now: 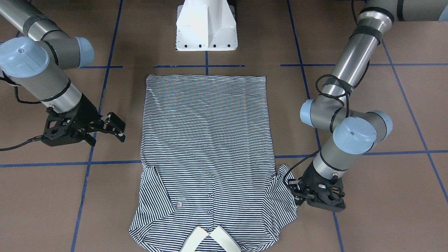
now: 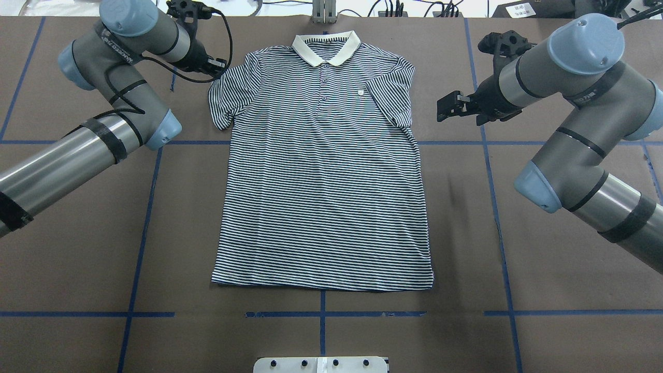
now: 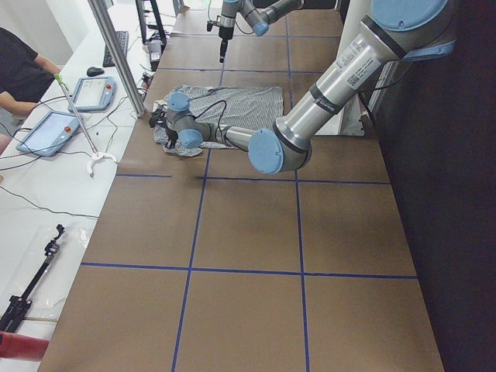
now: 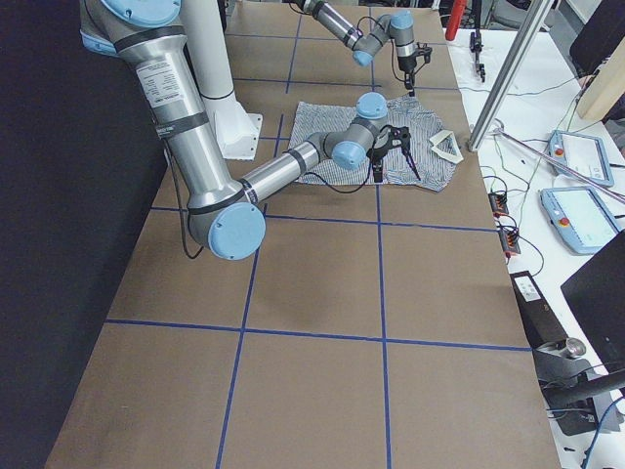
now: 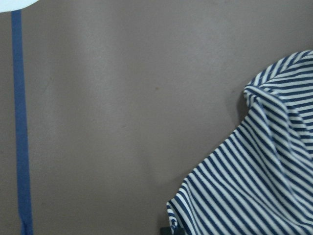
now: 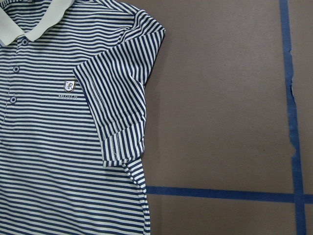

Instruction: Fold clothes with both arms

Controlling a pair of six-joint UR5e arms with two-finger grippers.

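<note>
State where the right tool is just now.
In the overhead view, the right tool is on the right side, beside a sleeve of the shirt but apart from it, over bare table by a blue tape line.

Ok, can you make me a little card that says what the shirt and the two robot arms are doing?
Shirt: navy-and-white striped polo shirt with cream collar, lying flat and face up, one sleeve folded in over the body
Surface: brown table with blue tape lines
Left pincer: at the edge of one sleeve; it grips the cloth
Right pincer: open, beside the other sleeve, not touching it
</note>
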